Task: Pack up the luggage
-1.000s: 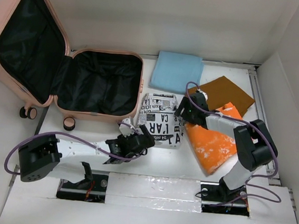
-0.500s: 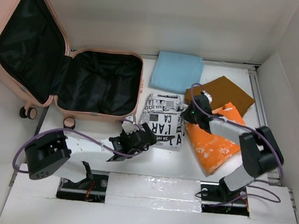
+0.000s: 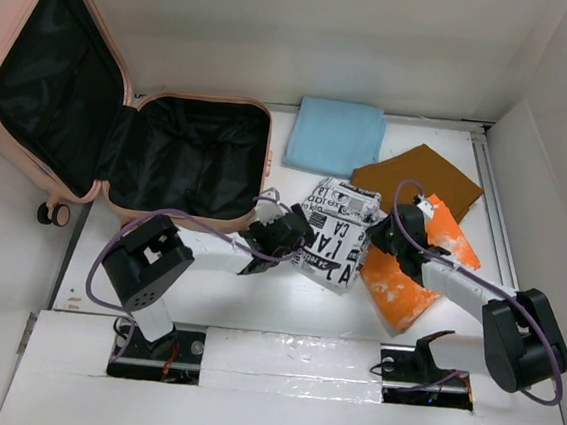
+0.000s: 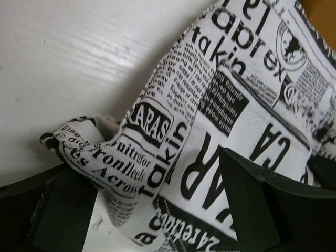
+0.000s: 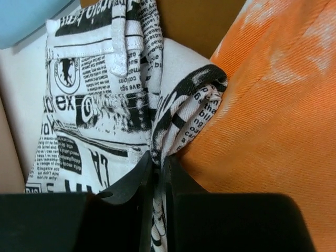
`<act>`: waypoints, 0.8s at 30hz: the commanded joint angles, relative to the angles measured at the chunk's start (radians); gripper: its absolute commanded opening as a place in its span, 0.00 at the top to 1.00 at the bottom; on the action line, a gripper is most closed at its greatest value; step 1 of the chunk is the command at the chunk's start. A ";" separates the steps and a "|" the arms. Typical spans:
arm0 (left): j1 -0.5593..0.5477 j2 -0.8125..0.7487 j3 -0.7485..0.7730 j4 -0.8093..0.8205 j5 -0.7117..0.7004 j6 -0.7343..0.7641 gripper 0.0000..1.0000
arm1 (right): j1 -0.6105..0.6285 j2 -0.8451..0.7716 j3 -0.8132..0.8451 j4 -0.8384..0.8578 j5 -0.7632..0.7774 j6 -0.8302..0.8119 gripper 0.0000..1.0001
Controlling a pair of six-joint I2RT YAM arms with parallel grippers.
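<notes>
1. pinching a fold on the right edge of the newsprint cloth [image 3: 336, 236], the right gripper [image 5: 159, 160] has its jaws clenched on the fabric; its wrist view shows this plainly.
2. the left gripper [image 3: 286, 235] is at the cloth's left edge with its jaws released wide. in its wrist view the fingers [image 4: 252, 194] stand on either side of a curled-up corner without squeezing it.
3. the cloth lies rumpled on the white table [image 3: 256, 290], between the two grippers.
4. the luggage [image 3: 204, 97] is open at the far left. its base is flat on the table with the black lining facing up, and its lid leans back to the left.
5. the newsprint cloth is outside the luggage, just right of the base's near right corner.
6. an orange cloth [image 3: 413, 280] touches the newsprint cloth's right side and runs under the right arm.
7. a brown cloth [image 3: 423, 174] lies just beyond the orange one, and a light blue cloth [image 3: 336, 135] lies farther back, just right of the luggage.
</notes>
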 commanded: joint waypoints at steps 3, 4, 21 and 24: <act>0.048 -0.001 0.147 -0.013 -0.043 0.113 0.14 | 0.044 0.005 -0.011 0.049 -0.055 0.036 0.97; 0.062 -0.010 0.159 -0.022 -0.043 0.127 0.14 | 0.044 -0.007 -0.011 0.049 -0.066 0.036 0.94; -0.117 -0.291 0.044 -0.373 -0.115 0.044 0.06 | 0.070 -0.116 -0.009 0.040 -0.035 -0.016 0.24; -0.217 -0.274 0.033 -0.427 -0.141 -0.057 0.06 | 0.070 -0.161 -0.009 0.040 -0.046 -0.025 0.24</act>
